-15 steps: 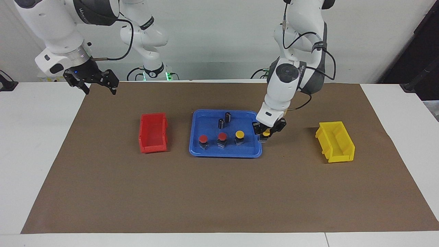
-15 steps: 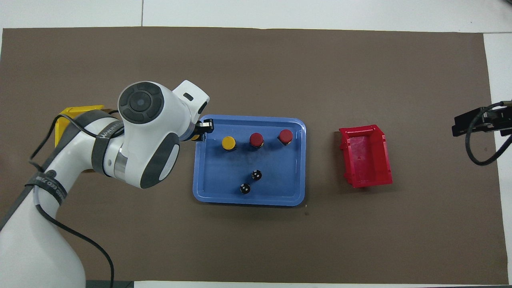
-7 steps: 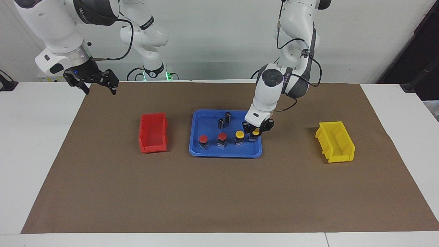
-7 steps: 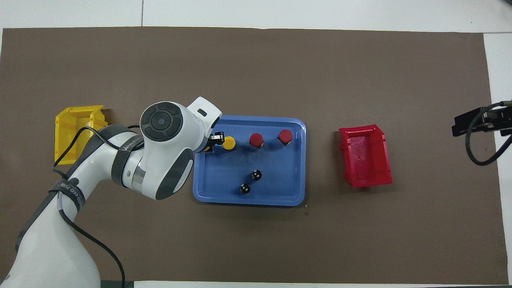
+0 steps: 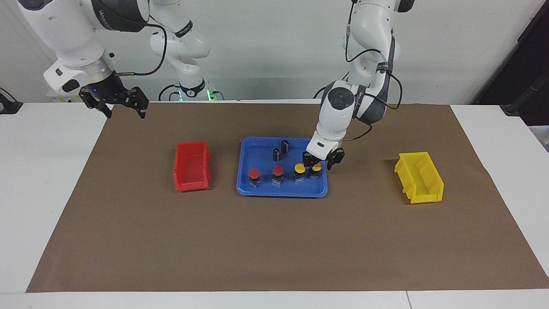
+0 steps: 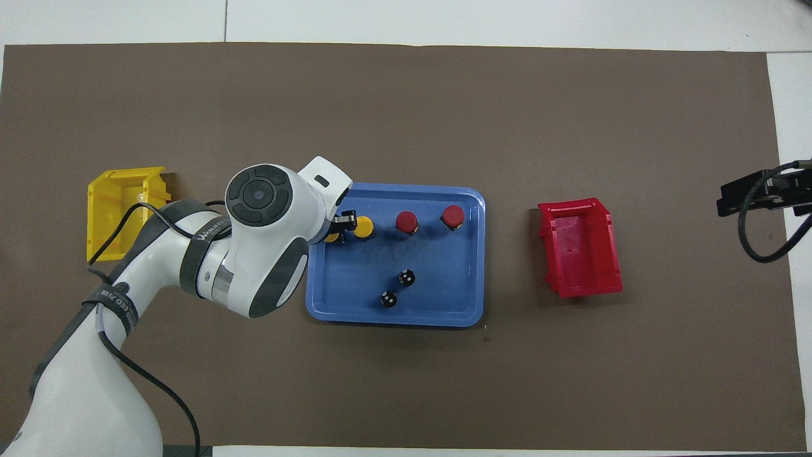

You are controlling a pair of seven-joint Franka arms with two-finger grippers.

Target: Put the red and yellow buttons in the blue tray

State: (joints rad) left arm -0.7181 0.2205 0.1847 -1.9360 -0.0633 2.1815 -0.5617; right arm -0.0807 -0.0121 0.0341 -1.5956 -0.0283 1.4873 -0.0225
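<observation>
Brown paper covers most of the white table [image 5: 51,184], w/ three containers on it in a row.

At the centre sits the flat blue plastic tray [image 5: 257,191] [image 6: 472,266] w/ raised rim. All four dome-capped push buttons stand in it, lined up along the edge farther from the robots: two red-capped buttons [image 5: 254,174] [image 6: 453,216] and [image 5: 278,171] [image 6: 406,221] toward the right arm's end, then a yellow-capped button [image 5: 300,168] [image 6: 363,226], then a second yellow-capped button [image 5: 316,169] [image 6: 331,238] by the rim at the left arm's end. Two dark capless cylinders [image 5: 281,150] [image 6: 398,287] stand in the tray nearer to the robots.

Left pincer [image 5: 318,162] [image 6: 340,227] is low over that second yellow button, fingers spread either side of its cap, not pinching it.

Right pincer [image 5: 124,109] waits up in the air over the table edge at the right arm's end, fingers spread, holding nothing.

Small red plastic bin [image 5: 191,166] [image 6: 580,247] sits beside the tray toward the right arm's end; small yellow plastic bin [image 5: 419,177] [image 6: 124,209] toward the left arm's end.
</observation>
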